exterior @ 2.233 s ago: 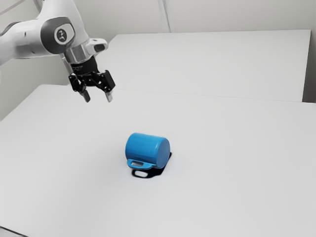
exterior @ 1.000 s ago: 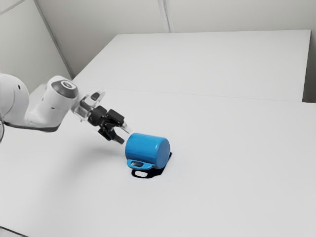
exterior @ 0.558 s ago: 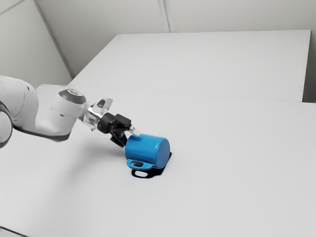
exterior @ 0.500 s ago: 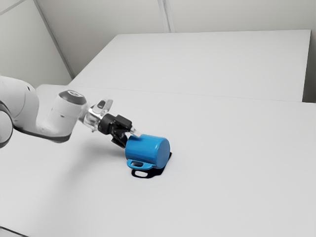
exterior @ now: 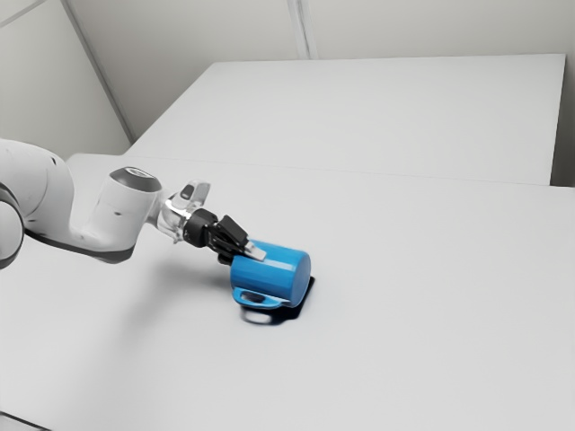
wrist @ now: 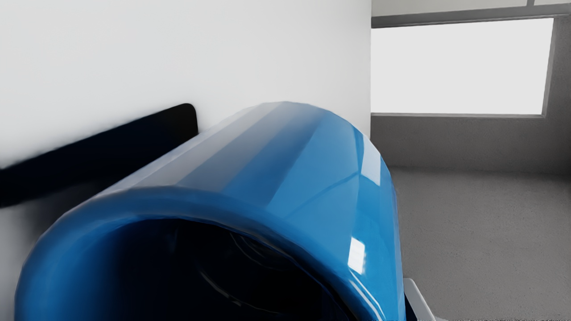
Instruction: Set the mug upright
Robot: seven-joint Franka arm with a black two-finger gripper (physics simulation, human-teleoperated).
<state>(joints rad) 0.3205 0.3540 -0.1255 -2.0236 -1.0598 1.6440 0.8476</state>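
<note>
Arm, exterior view: ours [exterior: 94, 215] comes in from the exterior view's left, low over the tabletop [exterior: 404, 314].
Claw: we have it [exterior: 245, 254] closed on the mug's wall at the mouth end, one fingertip outside on the upper side, the other hidden.
Mug: blue [exterior: 283, 271], on its side, not upright; base toward the exterior view's right, mouth toward our claw. Can't tell if it touches the tabletop.
Handle: blue loop [exterior: 259, 300], low on the mug's camera-facing side.
Shadow: dark [exterior: 300, 307], under and beside the mug.
Mouth, wrist view: open toward us, inside [wrist: 156, 272] mostly black.
Fingertip: pale [wrist: 419, 301], just outside the mug's wall.
Background: bright panel [wrist: 459, 69] in a grey wall [wrist: 468, 142], past the tabletop's edge.
</note>
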